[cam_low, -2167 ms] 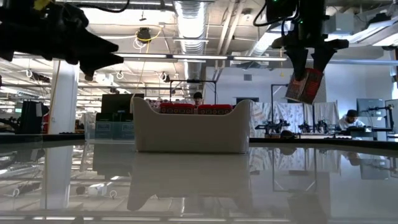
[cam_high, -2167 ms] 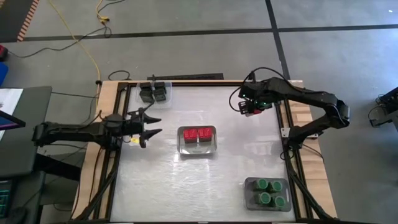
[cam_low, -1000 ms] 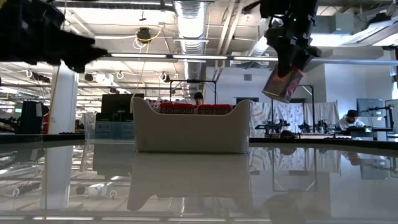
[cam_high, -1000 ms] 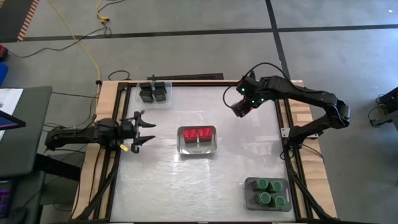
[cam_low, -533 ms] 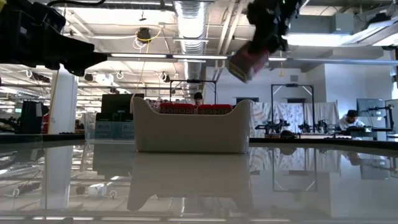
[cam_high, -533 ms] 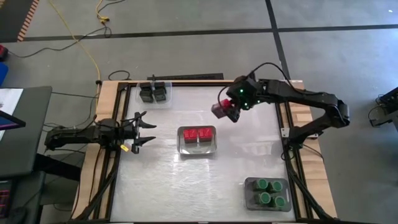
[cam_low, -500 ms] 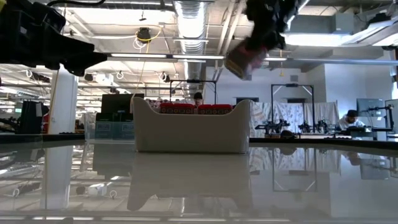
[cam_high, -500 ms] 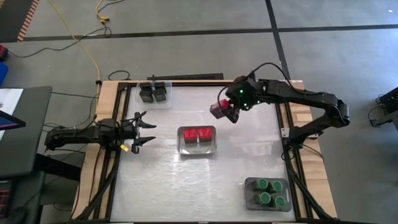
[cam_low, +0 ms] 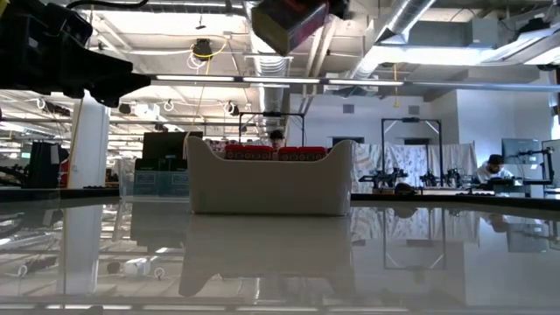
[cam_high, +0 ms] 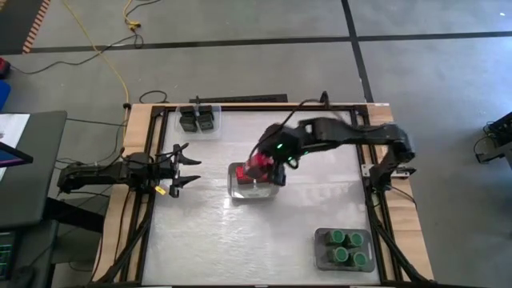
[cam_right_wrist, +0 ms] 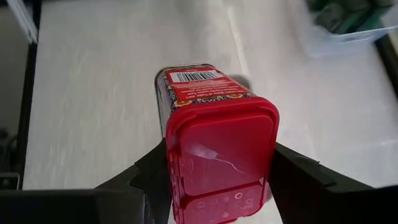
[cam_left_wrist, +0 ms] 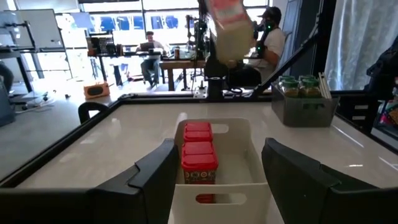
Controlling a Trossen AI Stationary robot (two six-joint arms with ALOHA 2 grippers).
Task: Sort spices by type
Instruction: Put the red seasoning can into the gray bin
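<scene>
My right gripper (cam_high: 264, 162) is shut on a red square-capped spice container (cam_right_wrist: 217, 124), high over the white middle tray (cam_high: 240, 190). Two more red-capped spices (cam_left_wrist: 199, 155) stand upright in that tray. In the low view the held container (cam_low: 289, 22) hangs well above the tray (cam_low: 271, 188). My left gripper (cam_high: 189, 168) waits open at the table's left edge, level, pointing at the tray and touching nothing. Black spices (cam_high: 198, 120) stand in a tray at the far left. Several green-capped ones (cam_high: 344, 246) stand in a tray at the near right. My right gripper pinches the container between its two fingers (cam_right_wrist: 155, 177), on two opposite sides just behind the red cap (cam_right_wrist: 180, 155). The fingers slant down from the table's right side. The container is lifted clear and tilted, cap toward the wrist, its bottom end (cam_right_wrist: 193, 78) pointing down at the table.
The table's black frame rail (cam_high: 368, 152) runs along the right edge. The glossy tabletop (cam_high: 200, 232) lies between the trays. People sit at desks (cam_left_wrist: 149, 46) in the room beyond the table.
My right gripper has swung from the table's far right toward its left and middle, carrying the red-capped container. It has risen, rolled and tipped up. It now stands over the middle tray, and the container has stayed in its hold, clear of everything.
</scene>
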